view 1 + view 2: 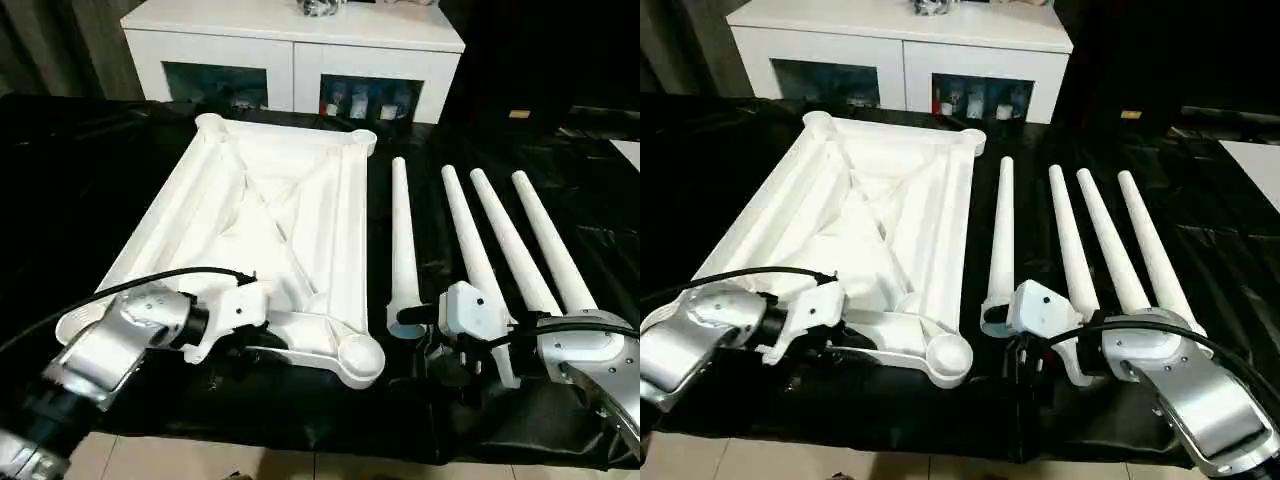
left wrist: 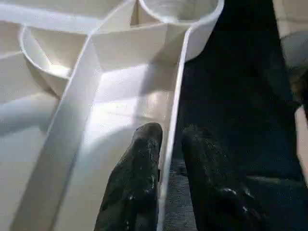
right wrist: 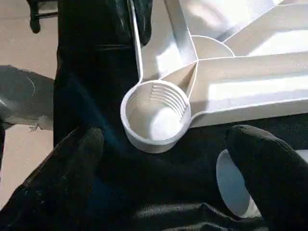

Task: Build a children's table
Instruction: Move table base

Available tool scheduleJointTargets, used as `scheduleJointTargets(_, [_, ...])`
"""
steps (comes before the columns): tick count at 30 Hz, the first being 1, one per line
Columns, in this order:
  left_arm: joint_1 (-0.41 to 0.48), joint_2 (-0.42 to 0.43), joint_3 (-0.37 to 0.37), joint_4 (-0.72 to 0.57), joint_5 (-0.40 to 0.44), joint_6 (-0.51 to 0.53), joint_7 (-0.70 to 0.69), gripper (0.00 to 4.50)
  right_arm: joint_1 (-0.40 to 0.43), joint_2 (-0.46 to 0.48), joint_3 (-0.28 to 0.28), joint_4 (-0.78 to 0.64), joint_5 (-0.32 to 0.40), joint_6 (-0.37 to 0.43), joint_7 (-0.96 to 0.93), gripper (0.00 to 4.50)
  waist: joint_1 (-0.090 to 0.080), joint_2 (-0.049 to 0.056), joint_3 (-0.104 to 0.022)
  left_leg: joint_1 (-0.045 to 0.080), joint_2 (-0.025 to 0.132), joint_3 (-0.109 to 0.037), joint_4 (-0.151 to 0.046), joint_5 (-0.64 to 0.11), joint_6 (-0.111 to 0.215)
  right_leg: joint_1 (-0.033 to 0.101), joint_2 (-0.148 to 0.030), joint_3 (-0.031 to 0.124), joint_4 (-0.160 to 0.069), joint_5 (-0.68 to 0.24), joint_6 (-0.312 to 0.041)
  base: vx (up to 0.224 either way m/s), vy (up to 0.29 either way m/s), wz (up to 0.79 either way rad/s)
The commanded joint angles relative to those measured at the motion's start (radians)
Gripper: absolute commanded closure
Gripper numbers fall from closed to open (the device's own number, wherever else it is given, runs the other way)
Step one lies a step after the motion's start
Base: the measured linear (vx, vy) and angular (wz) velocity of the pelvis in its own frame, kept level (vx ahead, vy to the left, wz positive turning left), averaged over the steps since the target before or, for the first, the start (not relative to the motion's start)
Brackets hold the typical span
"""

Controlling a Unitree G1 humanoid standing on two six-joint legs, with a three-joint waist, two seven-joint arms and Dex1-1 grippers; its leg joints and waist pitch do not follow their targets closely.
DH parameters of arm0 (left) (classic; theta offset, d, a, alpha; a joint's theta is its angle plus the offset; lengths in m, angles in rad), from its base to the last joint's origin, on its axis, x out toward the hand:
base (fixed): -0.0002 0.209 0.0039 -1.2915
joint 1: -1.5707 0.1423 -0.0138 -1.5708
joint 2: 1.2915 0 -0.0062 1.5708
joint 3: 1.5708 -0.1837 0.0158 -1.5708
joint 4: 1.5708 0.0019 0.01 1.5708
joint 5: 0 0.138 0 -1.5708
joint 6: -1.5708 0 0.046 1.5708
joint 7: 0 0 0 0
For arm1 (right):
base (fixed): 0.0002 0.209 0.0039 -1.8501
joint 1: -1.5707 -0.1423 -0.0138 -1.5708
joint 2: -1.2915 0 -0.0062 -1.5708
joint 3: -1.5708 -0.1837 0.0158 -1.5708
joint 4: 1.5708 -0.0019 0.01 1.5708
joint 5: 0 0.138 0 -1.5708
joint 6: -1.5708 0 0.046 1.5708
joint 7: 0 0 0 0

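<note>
Lying upside down on a black-covered work surface, the white tabletop shows its ribbed underside and round corner sockets. From the lower left, the robot's silver left forearm reaches in, bent at the wrist, to the tabletop's near edge. In its wrist view the left gripper straddles the thin rim wall, one black finger inside and one outside; the fingers look clamped on the rim, though contact is hard to confirm. The right arm comes in from the lower right, its right gripper spread wide and holding nothing, hovering just beside the near right corner socket. Four tapered white legs lie side by side right of the tabletop, flared ends nearest the robot. A white cabinet stands beyond. Bare black cloth lies between tabletop and legs.
</note>
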Motion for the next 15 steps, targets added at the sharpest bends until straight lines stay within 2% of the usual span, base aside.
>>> scheduleJointTargets(1, [-0.013,-0.002,-0.019,0.018,0.019,-0.010,-0.012,3.83,-0.008,-0.010,0.001,-0.026,-0.008,0.010,0.000,0.00,0.004,0.013,-0.059,0.003,0.080,-0.024,-0.083,-0.093,0.042,0.050,-0.099,0.049,-0.064,-0.039,-0.294,0.000,0.000,0.00])
scheduleJointTargets(3, [-0.015,-0.005,-0.016,0.030,0.023,-0.019,-0.006,4.00,-0.010,-0.008,0.001,-0.025,-0.006,0.012,-0.003,0.00,0.004,0.016,-0.060,0.002,0.078,-0.024,-0.082,-0.092,0.041,0.051,-0.098,0.049,-0.064,-0.035,-0.298,0.000,0.000,0.00])
scheduleJointTargets(9, [0.041,0.003,0.078,0.003,-0.044,0.020,0.031,4.33,-0.007,0.000,-0.015,-0.018,-0.009,0.008,-0.026,0.00,-0.001,0.019,-0.061,-0.003,0.078,-0.025,-0.081,-0.087,0.041,0.054,-0.098,0.048,-0.062,-0.037,-0.301,0.000,0.000,0.00])
scheduleJointTargets(11, [0.071,0.025,0.101,-0.011,-0.049,0.033,0.044,4.49,-0.006,0.000,-0.017,-0.014,-0.009,0.004,-0.026,0.00,-0.007,0.013,-0.059,-0.004,0.077,-0.025,-0.082,-0.102,0.047,0.053,-0.098,0.049,-0.066,-0.073,-0.292,0.000,0.000,0.00])
scheduleJointTargets(15, [0.113,0.049,0.142,-0.007,-0.039,0.020,0.096,4.49,-0.024,0.006,-0.015,0.008,-0.019,-0.008,-0.032,0.00,-0.015,0.010,-0.055,-0.001,0.078,-0.024,-0.084,-0.138,0.042,0.047,-0.095,0.048,-0.073,-0.152,-0.277,0.000,0.000,0.00])
